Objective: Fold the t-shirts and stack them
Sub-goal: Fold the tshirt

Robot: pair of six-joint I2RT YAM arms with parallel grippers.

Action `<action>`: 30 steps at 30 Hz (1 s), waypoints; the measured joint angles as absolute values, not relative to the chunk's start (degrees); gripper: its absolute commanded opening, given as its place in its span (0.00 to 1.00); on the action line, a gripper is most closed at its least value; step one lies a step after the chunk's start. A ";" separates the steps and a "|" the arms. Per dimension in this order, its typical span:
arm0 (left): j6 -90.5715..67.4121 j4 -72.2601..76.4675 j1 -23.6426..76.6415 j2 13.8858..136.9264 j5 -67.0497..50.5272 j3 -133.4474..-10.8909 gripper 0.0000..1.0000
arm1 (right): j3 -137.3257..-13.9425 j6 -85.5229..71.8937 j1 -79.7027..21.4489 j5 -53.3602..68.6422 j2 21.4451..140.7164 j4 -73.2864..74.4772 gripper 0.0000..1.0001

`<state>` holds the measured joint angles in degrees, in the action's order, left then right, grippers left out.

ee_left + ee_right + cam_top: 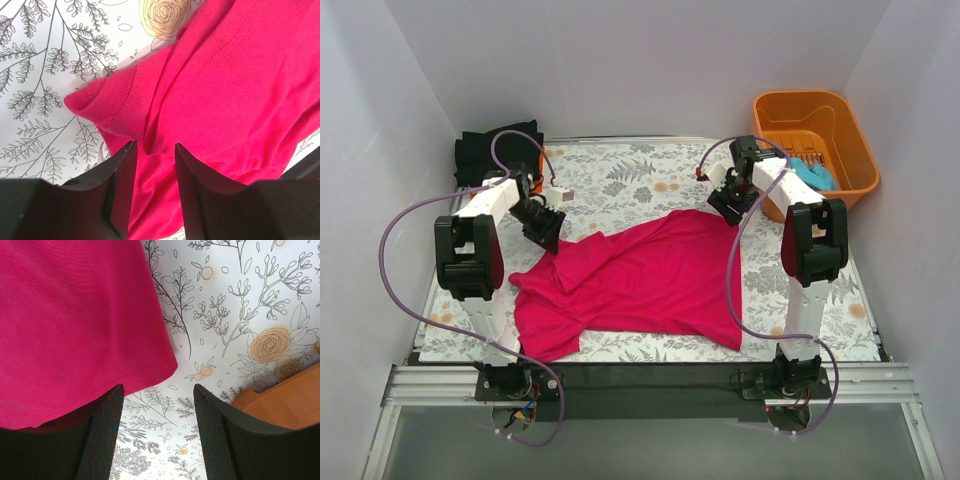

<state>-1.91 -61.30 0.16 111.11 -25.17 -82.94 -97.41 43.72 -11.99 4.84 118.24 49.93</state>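
The magenta-pink t-shirt (640, 280) lies spread and rumpled on the flowered table cover. My left gripper (545, 235) is open low over the shirt's upper left part; in the left wrist view (155, 150) its jaws straddle pink cloth (230, 85) just behind a ribbed sleeve edge. My right gripper (730, 205) is open and empty at the shirt's upper right corner; in the right wrist view (157, 390) the hem corner (75, 330) lies just ahead of its left finger. The teal-blue t-shirt (815, 175) lies in the basket. A folded black t-shirt (500, 150) sits at the back left. An orange shirt shows under it; no white shirt is in view.
The orange plastic basket (850, 135) stands at the back right, just beyond my right gripper; its edge shows in the right wrist view (285, 405). White walls close in the table on three sides. Purple cables loop beside both arms.
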 measured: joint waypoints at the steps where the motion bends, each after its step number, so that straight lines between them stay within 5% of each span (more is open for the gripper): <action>1: -1.91 -61.32 0.16 111.11 -25.19 -82.85 0.34 | -97.41 43.72 -11.99 4.84 118.24 49.93 0.55; 10: -1.91 -61.43 0.16 111.33 -25.17 -81.03 0.31 | -98.61 43.77 -11.73 4.47 118.74 49.98 0.58; 16: -2.11 -61.36 0.16 111.33 -25.15 -80.95 0.01 | -100.79 43.83 -11.29 4.45 120.25 49.95 0.64; 19: -2.55 -61.58 0.16 111.33 -25.54 -81.10 0.00 | -101.60 43.94 -11.20 4.51 121.40 49.91 0.65; 26: -3.09 -62.59 0.16 111.33 -25.96 -82.70 0.00 | -102.48 44.01 -10.87 6.48 123.50 50.00 0.56; 30: -3.62 -63.16 0.16 111.33 -26.37 -84.05 0.00 | -102.30 44.36 -10.81 8.14 123.52 50.00 0.40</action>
<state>-3.62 -63.16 0.16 111.33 -26.37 -84.05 -102.30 44.36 -10.81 8.14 123.52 50.00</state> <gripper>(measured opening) 0.018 0.472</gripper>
